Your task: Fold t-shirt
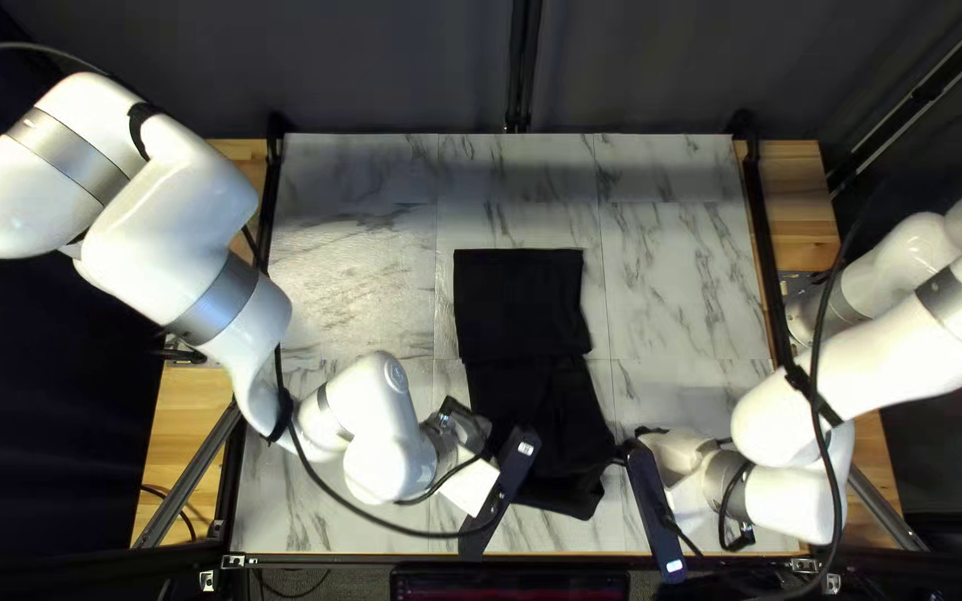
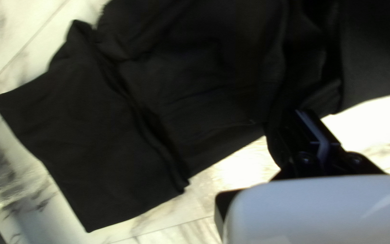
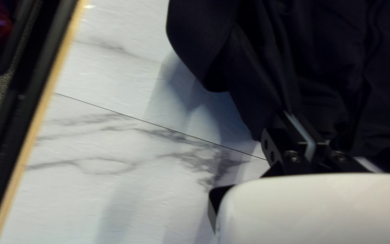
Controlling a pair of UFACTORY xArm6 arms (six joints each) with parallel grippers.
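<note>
Both hands sit closest: my left hand [image 2: 299, 114] and right hand [image 3: 283, 115] are closed on the near part of the t-shirt [image 1: 520, 306]. Its far part lies flat mid-way across the desk [image 1: 676, 262]. Probably mid-fold; next, carry the near end far-ward.

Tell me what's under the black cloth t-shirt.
White, grey-veined marble-look tabletop shows around the t-shirt; what lies directly beneath is covered and cannot be seen.

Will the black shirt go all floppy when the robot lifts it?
Probably very floppy: the shirt bunches into soft wrinkles. It's probably light too, because its edges look thin. And it likely won't roll, since much of it lies flat.
</note>
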